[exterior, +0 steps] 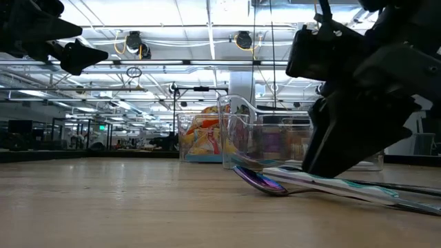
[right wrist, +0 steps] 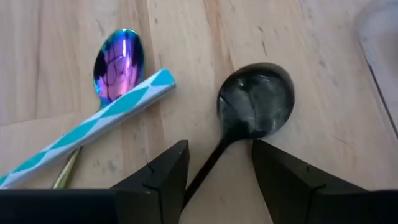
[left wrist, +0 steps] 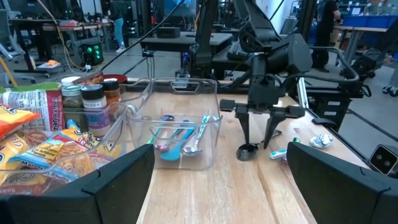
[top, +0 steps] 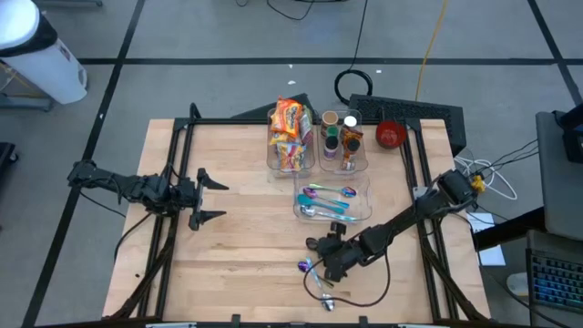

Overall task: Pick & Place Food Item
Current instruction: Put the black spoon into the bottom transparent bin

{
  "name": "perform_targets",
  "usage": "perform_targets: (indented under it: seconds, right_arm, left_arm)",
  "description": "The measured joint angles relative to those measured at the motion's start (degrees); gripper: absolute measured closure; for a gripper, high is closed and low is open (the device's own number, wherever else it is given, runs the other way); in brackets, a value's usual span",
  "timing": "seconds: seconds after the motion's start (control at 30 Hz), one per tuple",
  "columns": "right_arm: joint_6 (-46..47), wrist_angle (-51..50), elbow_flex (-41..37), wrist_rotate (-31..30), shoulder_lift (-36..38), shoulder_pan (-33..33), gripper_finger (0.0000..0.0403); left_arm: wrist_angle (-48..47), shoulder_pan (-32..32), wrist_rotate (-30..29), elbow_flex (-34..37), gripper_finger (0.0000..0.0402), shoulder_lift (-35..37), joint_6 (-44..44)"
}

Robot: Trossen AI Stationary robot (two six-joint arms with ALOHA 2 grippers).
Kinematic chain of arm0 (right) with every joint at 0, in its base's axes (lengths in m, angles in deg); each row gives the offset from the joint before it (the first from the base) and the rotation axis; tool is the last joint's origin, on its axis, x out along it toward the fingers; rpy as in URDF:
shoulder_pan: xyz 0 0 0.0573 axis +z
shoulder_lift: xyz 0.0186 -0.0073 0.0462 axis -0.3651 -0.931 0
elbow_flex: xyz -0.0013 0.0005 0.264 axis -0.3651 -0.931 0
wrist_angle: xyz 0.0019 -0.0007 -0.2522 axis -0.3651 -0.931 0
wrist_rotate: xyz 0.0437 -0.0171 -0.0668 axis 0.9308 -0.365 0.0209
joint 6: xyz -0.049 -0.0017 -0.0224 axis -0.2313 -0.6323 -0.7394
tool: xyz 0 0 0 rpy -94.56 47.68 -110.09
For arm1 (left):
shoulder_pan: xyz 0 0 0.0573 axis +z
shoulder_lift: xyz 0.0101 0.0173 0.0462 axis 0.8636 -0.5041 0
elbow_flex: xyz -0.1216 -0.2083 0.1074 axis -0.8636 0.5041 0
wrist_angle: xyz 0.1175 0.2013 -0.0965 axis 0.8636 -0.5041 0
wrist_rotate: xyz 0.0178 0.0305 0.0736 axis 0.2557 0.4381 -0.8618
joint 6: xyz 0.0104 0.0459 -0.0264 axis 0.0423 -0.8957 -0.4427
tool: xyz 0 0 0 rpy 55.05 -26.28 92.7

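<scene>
Orange snack packets (top: 290,135) stand in a clear bin at the far middle of the table, also seen as snack packets (left wrist: 37,155) in the left wrist view. My right gripper (right wrist: 219,152) is open, tipped down over the near right of the table. Its fingers stand on either side of the thin handle of a black spoon (right wrist: 256,101), which lies flat on the wood, and I see no touch. An iridescent spoon (right wrist: 118,57) and a teal-and-white handle (right wrist: 93,124) lie beside it. My left gripper (top: 214,194) waits open at the left, held level above the table.
Spice jars (top: 342,137) fill a second clear bin beside the snacks. A clear bin of cutlery (top: 332,202) sits just beyond my right gripper (top: 330,258). A red bowl (top: 391,134) is at the far right corner. The silver head of the teal-and-white-handled spoon lies near the front edge.
</scene>
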Motion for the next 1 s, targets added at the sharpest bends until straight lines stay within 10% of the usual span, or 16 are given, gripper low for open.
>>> perform_targets:
  seconds: [0.23, 0.57, 1.0]
  right_arm:
    - [1.5, 0.7, 0.2, 1.5, -1.1, -1.6, 0.0251]
    - [0.4, -1.3, 0.0, 2.5, 0.5, -1.9, 0.0389]
    - [-4.3, -2.0, 0.1, 2.9, 7.4, -0.4, 0.0398]
  left_arm:
    - [0.0, 0.0, 0.0, 0.0, 0.0027, 0.0, 0.0]
    - [0.0, 0.0, 0.0, 0.0, 0.0027, 0.0, 0.0]
    - [0.0, 0.0, 0.0, 0.0, 0.0027, 0.0, 0.0]
